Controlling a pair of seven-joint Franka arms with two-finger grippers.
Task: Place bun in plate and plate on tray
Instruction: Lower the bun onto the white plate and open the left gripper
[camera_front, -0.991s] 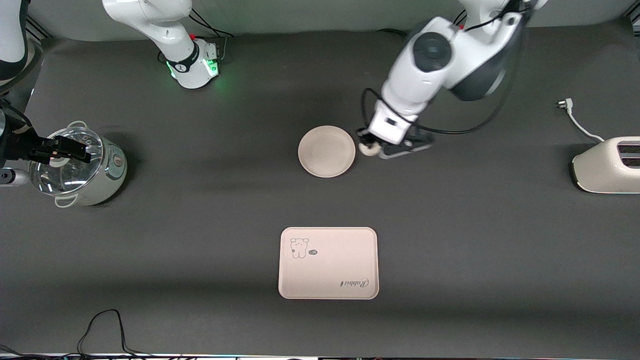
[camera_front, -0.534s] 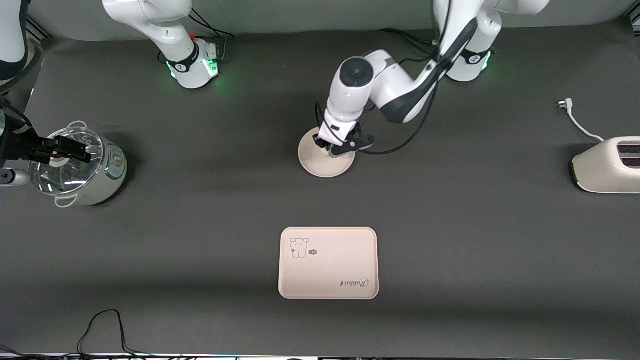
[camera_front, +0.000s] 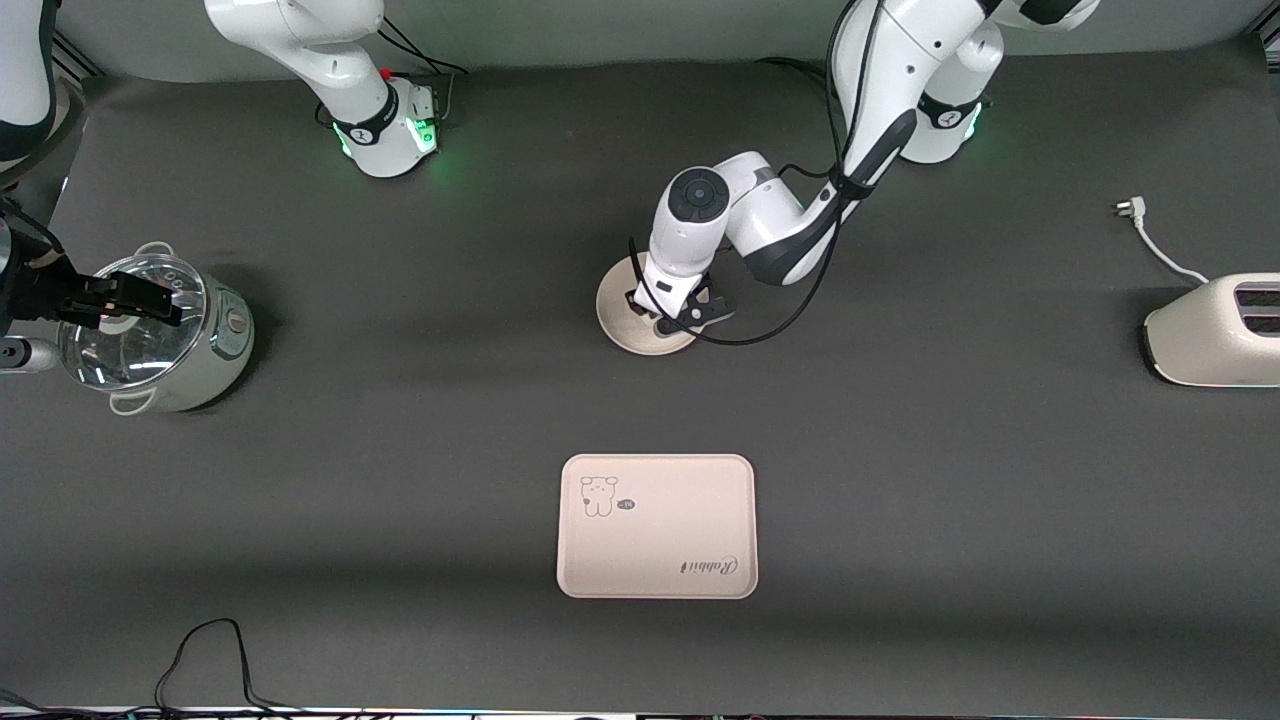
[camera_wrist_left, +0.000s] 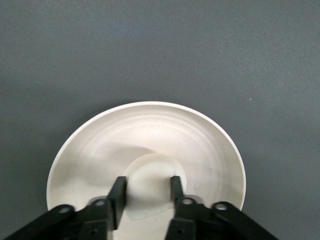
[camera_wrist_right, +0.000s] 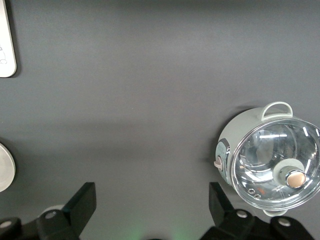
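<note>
Dark table (camera_front: 900, 450): the left gripper (camera_wrist_left: 148, 192) is down over the plate (camera_wrist_left: 100, 145), the bun (camera_wrist_left: 150, 175) lying on it between slightly parted jaws, seemingly let go. The right gripper (camera_wrist_right: 152, 202) waits spread wide over the pot (camera_front: 150, 340).

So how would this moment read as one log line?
left tool: over plate, fingers astride bun | right tool: open, waiting | tray: bare

Bun (camera_wrist_left: 149, 180): small, off-white, smooth lump, lying in the middle of the plate. Plate (camera_front: 622, 322): round, cream-pink, shallow with a raised rim, flat on the dark surface. Tray (camera_front: 657, 526): cream-pink, rectangular, rounded corners, cartoon animal drawing and script "Rabbit"; flat, well apart from the plate and nearer the front camera.
</note>
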